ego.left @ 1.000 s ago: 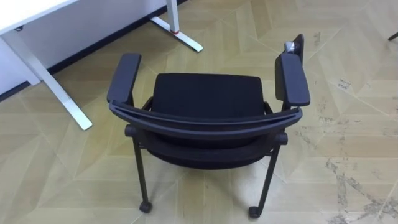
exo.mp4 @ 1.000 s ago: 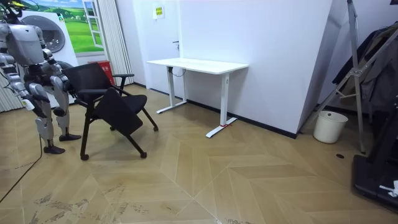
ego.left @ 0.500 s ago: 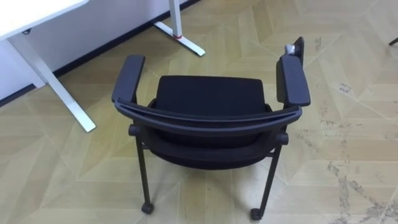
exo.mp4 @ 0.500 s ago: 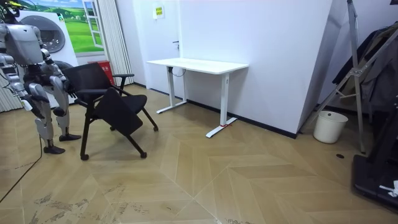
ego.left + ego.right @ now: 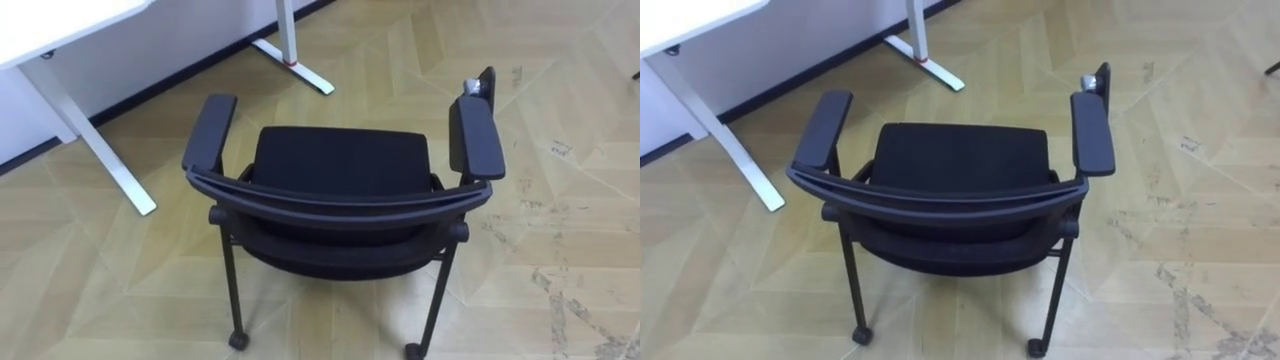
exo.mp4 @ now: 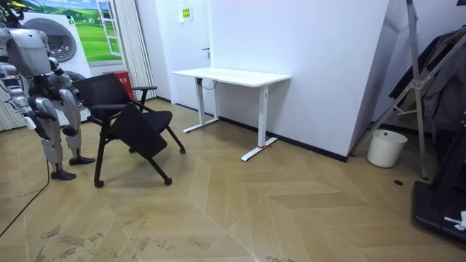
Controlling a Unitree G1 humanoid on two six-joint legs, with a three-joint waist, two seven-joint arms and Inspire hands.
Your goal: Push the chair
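A black chair [image 5: 340, 165] with two padded armrests stands right below me, its curved backrest [image 5: 340, 200] nearest and its seat facing away toward the white desk [image 5: 100, 150]. It rolls on small castors [image 5: 238, 340]. In the room view I stand directly behind the chair [image 6: 124, 109], at the room view's left, facing the desk [image 6: 233, 75]. My right hand [image 6: 32, 121] hangs low by my body and my left hand [image 6: 79, 102] is close to the chair's back. Both are too small to read.
The desk's white leg and foot [image 5: 295, 65] lie ahead of the chair on the left. A red object [image 6: 120, 80] sits behind the chair. A white bin [image 6: 386, 148] and a clothes rack [image 6: 429, 87] stand at the room view's right, with open wooden floor between.
The eye view has shifted slightly, so the camera moved. In the room view the chair and I stand where we did.
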